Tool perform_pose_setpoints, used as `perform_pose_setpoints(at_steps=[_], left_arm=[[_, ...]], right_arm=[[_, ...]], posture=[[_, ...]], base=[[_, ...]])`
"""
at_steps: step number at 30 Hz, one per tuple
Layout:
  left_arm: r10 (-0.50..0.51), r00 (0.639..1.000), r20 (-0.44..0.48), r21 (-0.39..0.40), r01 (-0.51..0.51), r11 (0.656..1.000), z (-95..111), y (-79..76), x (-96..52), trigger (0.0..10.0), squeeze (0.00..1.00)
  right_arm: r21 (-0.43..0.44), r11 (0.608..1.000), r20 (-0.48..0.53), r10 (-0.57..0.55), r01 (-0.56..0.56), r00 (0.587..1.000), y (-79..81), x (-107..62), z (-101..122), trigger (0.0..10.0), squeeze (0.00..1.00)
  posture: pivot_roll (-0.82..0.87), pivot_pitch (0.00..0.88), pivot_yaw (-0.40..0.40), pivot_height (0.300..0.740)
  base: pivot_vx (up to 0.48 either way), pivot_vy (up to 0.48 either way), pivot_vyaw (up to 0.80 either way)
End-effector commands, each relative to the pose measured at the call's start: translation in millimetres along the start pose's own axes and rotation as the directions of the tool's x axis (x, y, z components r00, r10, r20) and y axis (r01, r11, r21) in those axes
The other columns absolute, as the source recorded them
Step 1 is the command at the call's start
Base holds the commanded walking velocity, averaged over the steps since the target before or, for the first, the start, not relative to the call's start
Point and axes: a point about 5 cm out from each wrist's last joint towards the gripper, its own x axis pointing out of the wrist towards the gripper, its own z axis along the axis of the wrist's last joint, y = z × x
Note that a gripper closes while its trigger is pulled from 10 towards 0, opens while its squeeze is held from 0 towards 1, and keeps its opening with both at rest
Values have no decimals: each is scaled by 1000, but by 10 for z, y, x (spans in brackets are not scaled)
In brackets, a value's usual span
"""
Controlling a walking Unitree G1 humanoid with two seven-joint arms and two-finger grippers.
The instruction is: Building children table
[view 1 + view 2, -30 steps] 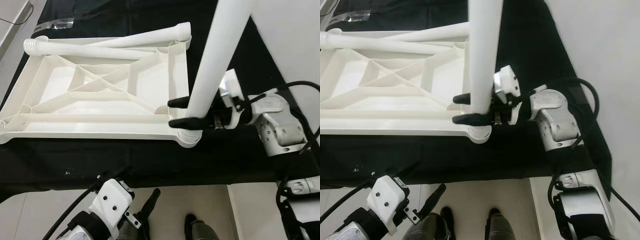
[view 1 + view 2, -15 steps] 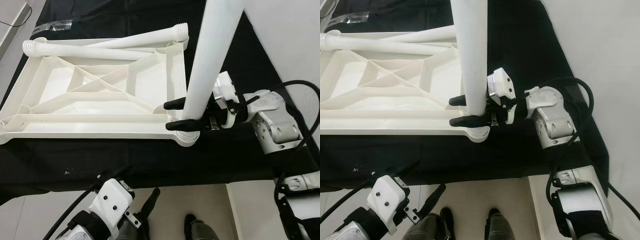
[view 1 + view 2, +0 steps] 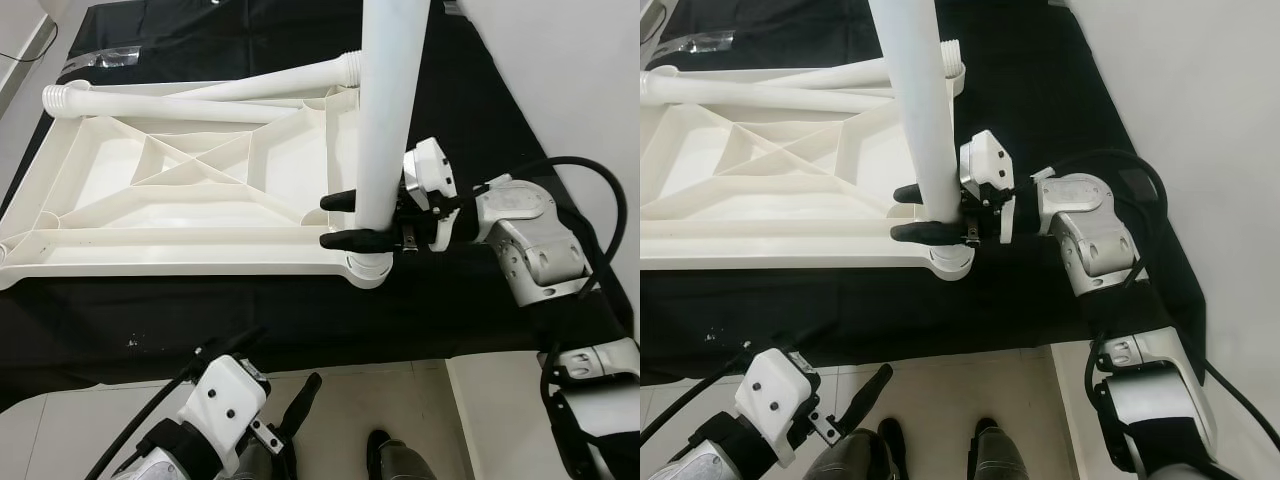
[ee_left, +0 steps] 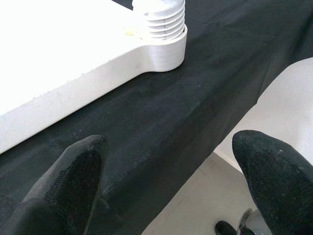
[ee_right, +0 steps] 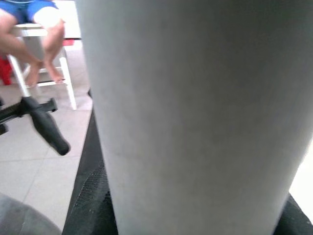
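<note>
Your left pincer point(image 3: 290, 420) low off table's near edge, fingers spread, empty. Right pincer point(image 3: 352, 220) clamps one smooth white plastic leg point(image 3: 385, 110), upright in near-right corner socket of ribbed white tabletop point(image 3: 180, 190), underside up on black-clothed table point(image 3: 300, 320). Two more threaded legs point(image 3: 200, 100) lie along far edge.

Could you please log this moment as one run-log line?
right gripper: shut on upright white plastic table leg | leg: at corner socket of upturned white tabletop | left gripper: open, idle
</note>
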Motion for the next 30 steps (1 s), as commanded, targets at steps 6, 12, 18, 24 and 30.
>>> perform_pose_setpoints(at_steps=[6, 12, 18, 24, 30], left_arm=[[-8, 1000, -6, -4, 8, 1000, -13, -34, -12, 10000, 0], [-7, 1000, -5, -4, 7, 1000, -25, -27, 0, 10000, 0], [-5, 1000, -6, -2, 5, 1000, -35, -19, 7, 10000, 0], [-2, 1000, -6, 3, 2, 1000, -46, -3, 17, 10000, 0], [0, 1000, -4, 16, 0, 1000, -67, 30, 53, 10000, 0]], right_arm=[[154, 971, -147, -160, 183, 976, 75, -49, -409, 10000, 0], [167, 923, -171, -319, 347, 932, 124, -117, -425, 10000, 0], [173, 856, -193, -456, 487, 869, 238, -149, -435, 10000, 0], [61, 355, -365, -862, 933, 351, 564, -189, -571, 10000, 0], [99, 313, -296, -897, 945, 328, 780, 171, -454, 10000, 0]], posture=[[-2, 360, 32, 740], [-15, 355, 29, 740], [-22, 350, 24, 740], [-21, 346, 21, 740], [-14, 320, 34, 740]], base=[[0, 0, 0], [0, 0, 0], [0, 0, 0], [0, 0, 0], [0, 0, 0]])
